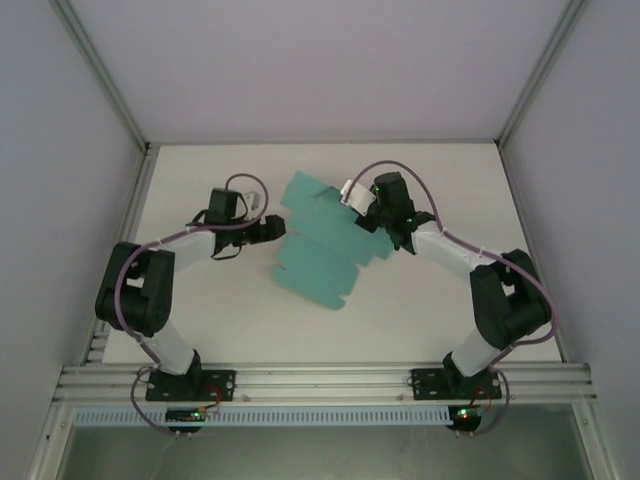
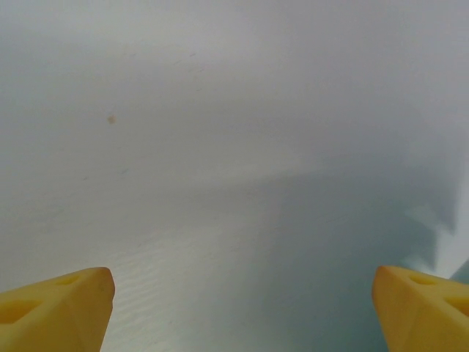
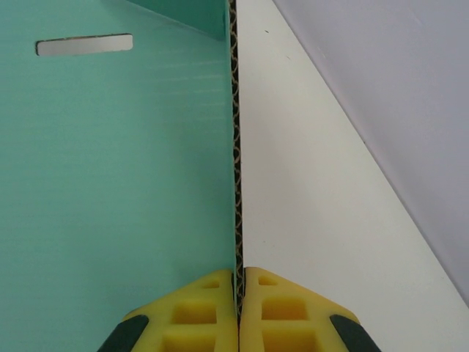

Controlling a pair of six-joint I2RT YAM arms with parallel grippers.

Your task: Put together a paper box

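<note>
On the middle of the wide white worktop (image 1: 200,320) lies the paper box (image 1: 320,250), a flat teal sheet of thin card with cut flaps round its sides. It is not folded up into a box yet. It sits between the two black arms.

The right claw (image 1: 368,218) is at the right side of the sheet, up near its far end. Seen from the right wrist, the right claw (image 3: 239,301) has its two yellow foam fingertips (image 3: 194,312) pressed together. The thin edge of the paper box (image 3: 110,183) is pinched tight between them. That edge runs straight up the middle of the view, and you can see the little wavy ridges inside the card. The teal face is on the left, with a long thin slot (image 3: 84,45) cut in it near the top. A darker teal flap (image 3: 187,13) shows at the very top. Bare white worktop (image 3: 308,220) is on the right, and past it is a pale grey wall (image 3: 403,73).

The left claw (image 1: 277,229) is just beside the left edge of the sheet. From above I cannot tell if it touches the card. Seen from the left wrist, the left claw (image 2: 242,308) has its yellow fingertips (image 2: 58,308) wide apart, one in each bottom corner. Beyond them is blurry white worktop (image 2: 183,147), with a bit of teal at the far right side.
</note>
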